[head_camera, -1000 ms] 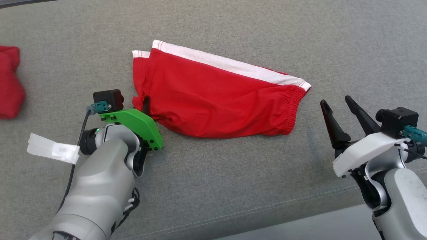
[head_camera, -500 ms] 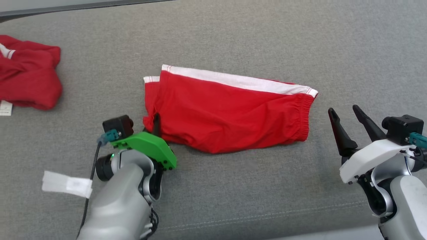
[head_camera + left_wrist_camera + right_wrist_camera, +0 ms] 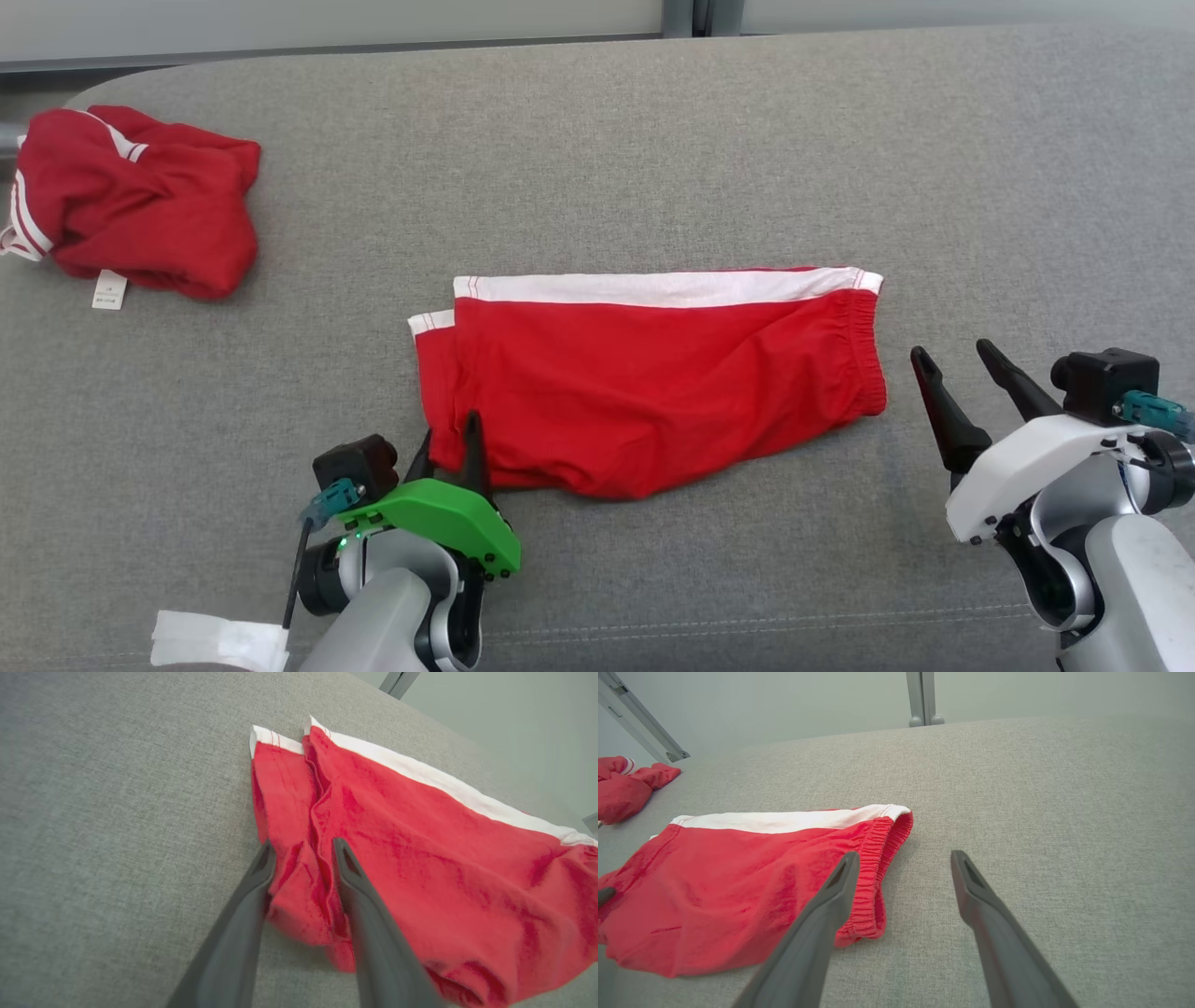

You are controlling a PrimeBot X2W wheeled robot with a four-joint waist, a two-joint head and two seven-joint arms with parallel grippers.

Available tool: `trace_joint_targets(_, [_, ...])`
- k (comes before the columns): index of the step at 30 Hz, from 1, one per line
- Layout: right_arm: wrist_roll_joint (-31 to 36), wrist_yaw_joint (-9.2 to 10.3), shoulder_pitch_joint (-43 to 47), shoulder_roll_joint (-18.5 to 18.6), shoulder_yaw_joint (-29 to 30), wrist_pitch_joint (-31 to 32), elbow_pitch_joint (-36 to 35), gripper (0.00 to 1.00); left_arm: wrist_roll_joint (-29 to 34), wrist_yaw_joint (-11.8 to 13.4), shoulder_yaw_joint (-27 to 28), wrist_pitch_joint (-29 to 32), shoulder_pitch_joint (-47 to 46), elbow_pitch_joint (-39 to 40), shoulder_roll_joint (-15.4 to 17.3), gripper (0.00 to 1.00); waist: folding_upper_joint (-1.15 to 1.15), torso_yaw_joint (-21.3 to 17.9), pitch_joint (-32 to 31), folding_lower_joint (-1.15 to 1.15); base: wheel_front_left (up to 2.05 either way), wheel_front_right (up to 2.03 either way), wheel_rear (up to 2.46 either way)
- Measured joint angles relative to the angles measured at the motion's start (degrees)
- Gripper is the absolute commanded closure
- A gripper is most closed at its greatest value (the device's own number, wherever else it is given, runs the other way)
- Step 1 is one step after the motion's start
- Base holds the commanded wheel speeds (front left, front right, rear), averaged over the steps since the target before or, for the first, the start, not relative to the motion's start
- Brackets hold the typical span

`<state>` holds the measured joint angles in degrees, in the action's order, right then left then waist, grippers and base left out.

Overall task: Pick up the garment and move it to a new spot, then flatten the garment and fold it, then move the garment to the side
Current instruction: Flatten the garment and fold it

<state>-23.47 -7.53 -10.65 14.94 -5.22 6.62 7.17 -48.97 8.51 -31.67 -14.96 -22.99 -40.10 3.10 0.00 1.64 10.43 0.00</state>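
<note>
Red garment (image 3: 653,392) lies folded on grey worktop (image 3: 653,140). Left gripper (image 3: 450,427) fingers slightly apart astride its near-left corner; right gripper (image 3: 952,350) fingers wide apart, empty. Moving it aside likely remains.

Grey cushion (image 3: 653,140) here, a wide woven slab, flat and taut. Right in the middle lie the red shorts (image 3: 653,392), folded over on themselves. A white band (image 3: 653,287) runs along their far edge, the elastic waist is at their right end, and soft creases cross the cloth. Well off to the left of the shorts and farther back, a crumpled red garment (image 3: 149,215) sits in a heap with a white label (image 3: 109,289) poking out beneath it. Nearer than the shorts, a stitched seam (image 3: 747,621) crosses the cushion.
</note>
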Motion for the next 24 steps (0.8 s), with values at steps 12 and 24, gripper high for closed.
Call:
trace_joint_targets(12, [-1.7,0.00,0.1,-4.5,3.8,2.1,6.4,0.00,8.7,0.1,7.7,0.0,7.5,11.6,2.1,0.00,0.00,3.2,-2.4,0.00,0.00,0.00,0.00])
trace_joint_targets(24, [-9.8,0.02,-0.1,-10.2,11.0,-0.4,16.7,0.00,13.3,1.9,9.0,-0.1,14.5,24.1,3.4,0.00,0.00,9.8,-3.3,0.00,0.00,0.00,0.00])
